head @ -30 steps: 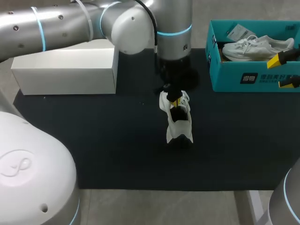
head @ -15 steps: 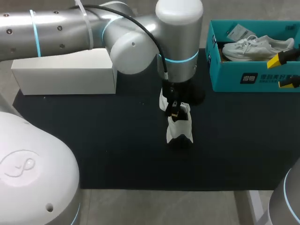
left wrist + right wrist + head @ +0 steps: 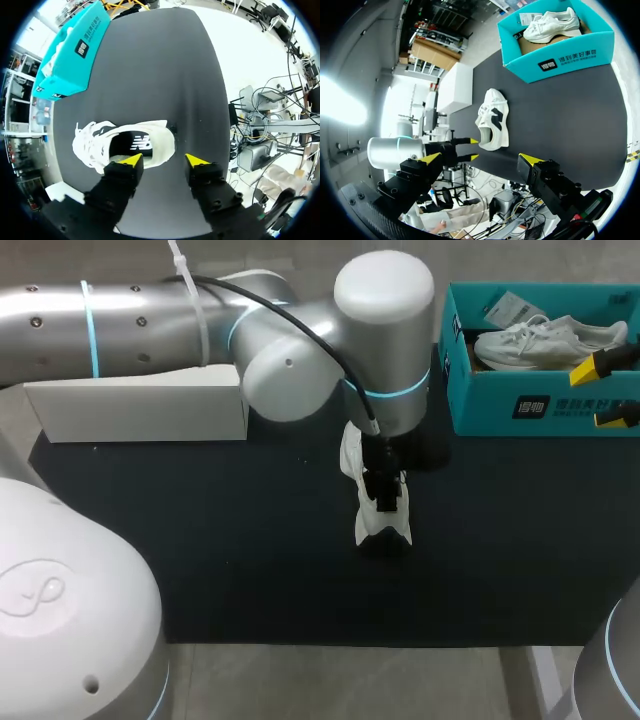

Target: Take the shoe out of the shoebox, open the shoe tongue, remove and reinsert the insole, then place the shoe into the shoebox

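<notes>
A white sneaker point(image 3: 381, 512) is seen on the black desk point(image 3: 250, 560) near its middle, well apart from the teal shoebox point(image 3: 540, 408) at the far right corner. The left hand point(image 3: 164, 160) is held spread over the heel end, one yellow tip above the shoe's opening and the other past the heel, with nothing gripped. The right hand point(image 3: 481, 158) is likewise spread and empty, by the shoebox's front wall. A second white sneaker point(image 3: 548, 340) is kept inside the shoebox. A white box point(image 3: 140, 408) is set at the desk's far left.
</notes>
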### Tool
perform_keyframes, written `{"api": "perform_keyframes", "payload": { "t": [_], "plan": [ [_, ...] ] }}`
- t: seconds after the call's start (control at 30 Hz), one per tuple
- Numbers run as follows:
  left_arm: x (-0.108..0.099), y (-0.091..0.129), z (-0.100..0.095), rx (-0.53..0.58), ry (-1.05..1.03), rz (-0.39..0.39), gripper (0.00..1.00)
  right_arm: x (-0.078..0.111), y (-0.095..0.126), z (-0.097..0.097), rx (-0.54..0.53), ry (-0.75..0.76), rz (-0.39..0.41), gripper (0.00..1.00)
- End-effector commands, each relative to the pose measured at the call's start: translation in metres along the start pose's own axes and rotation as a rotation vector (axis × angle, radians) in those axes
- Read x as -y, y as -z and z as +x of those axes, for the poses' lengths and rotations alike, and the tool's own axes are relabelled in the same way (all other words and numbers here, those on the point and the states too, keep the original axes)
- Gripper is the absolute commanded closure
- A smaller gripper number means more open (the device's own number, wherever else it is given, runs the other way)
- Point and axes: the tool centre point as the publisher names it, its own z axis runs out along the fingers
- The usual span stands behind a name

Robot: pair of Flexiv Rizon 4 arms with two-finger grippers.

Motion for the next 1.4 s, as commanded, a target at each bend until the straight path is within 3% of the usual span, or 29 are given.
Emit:
{"api": "perform_keyframes", "payload": {
  "t": [0.03,0.83,0.93,1.0,1.1,1.17,1.4],
  "plan": [
    [0.011,-0.012,-0.002,-0.003,-0.033,-0.023,0.00,0.000,0.000,0.000,0.002,-0.001,-0.001,0.00],
    [-0.002,-0.075,0.008,0.061,0.030,-0.087,0.02,0.000,0.000,0.000,0.002,-0.001,-0.001,0.00],
    [-0.002,-0.084,0.008,0.055,0.024,-0.097,0.18,0.000,0.000,0.000,0.002,-0.001,-0.001,0.00],
    [-0.003,-0.087,0.008,0.051,0.023,-0.089,0.55,0.000,0.000,0.000,0.002,-0.001,-0.001,0.00],
    [-0.002,-0.090,0.009,0.040,0.021,-0.092,0.75,0.000,0.000,0.000,0.002,-0.001,-0.001,0.00],
    [-0.002,-0.093,0.009,0.033,0.019,-0.093,1.00,0.000,0.000,0.000,0.002,-0.001,-0.001,0.00],
    [-0.003,-0.084,0.021,-0.005,0.040,-0.079,1.00,0.000,0.000,0.000,0.002,-0.001,-0.001,0.00]
  ]
}}
